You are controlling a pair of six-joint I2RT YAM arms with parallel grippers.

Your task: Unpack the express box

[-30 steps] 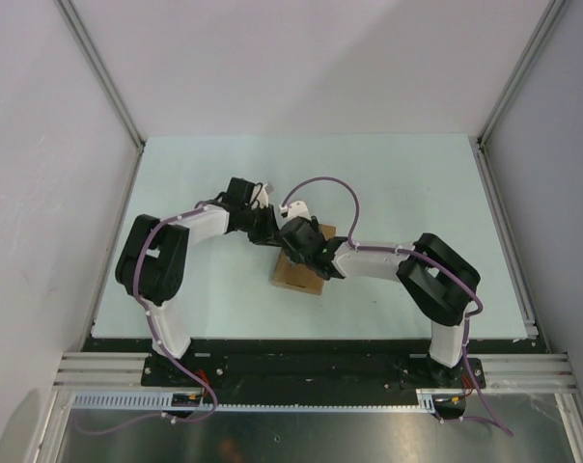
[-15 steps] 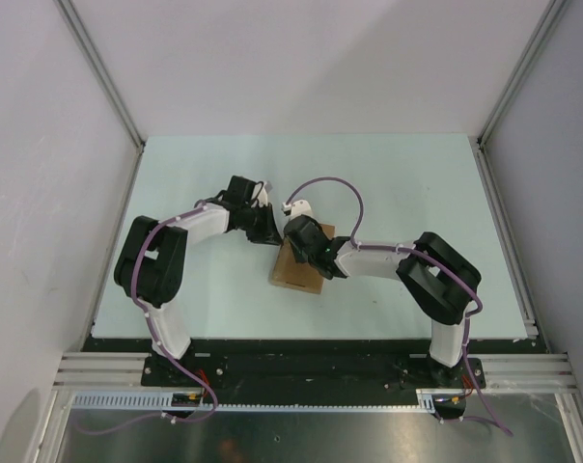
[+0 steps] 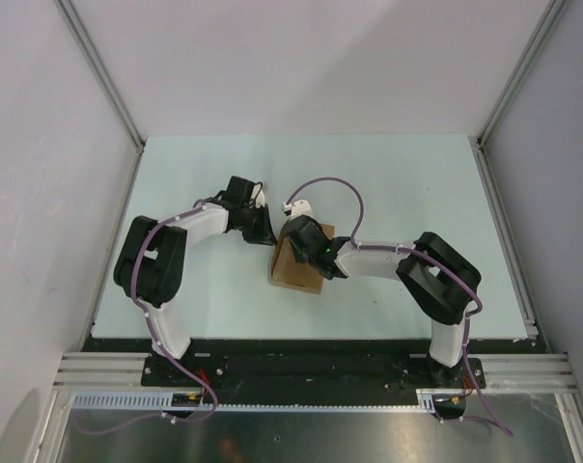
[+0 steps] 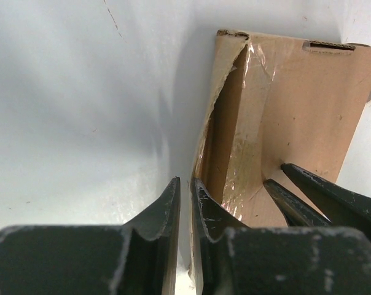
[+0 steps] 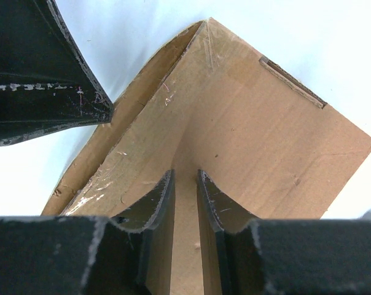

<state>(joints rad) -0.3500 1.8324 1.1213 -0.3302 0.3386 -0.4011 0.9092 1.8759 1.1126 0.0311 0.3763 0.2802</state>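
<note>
**Top external.** You have the express box (image 3: 293, 275), a small flat brown cardboard box, lying a little left of the middle of the pale bench (image 3: 417, 193), nearer its near edge than its far one. Both arms reach inward and meet over the box's far end. The left gripper (image 3: 267, 234) is at the box's far-left corner and the right gripper (image 3: 296, 241) is just beside it, above the cardboard.

**Left wrist.** The left gripper (image 4: 185, 184) sits at the open side edge of the express box (image 4: 302, 104). Its fingers are drawn almost together, with only a thin slit between them. You cannot tell whether cardboard sits in that slit. Glossy clear tape (image 4: 247, 141) runs along the raised panel. The right gripper's fingers (image 4: 333, 196) press on that panel from the right.

**Right wrist.** The right gripper's fingertips rest on the express box's panel (image 5: 253, 123), with no fold pinched between them. A narrow slot (image 5: 293, 83) is cut near the panel's far edge. The left gripper's fingers (image 5: 44, 80) are at the upper left, close beside the box's edge.
</note>
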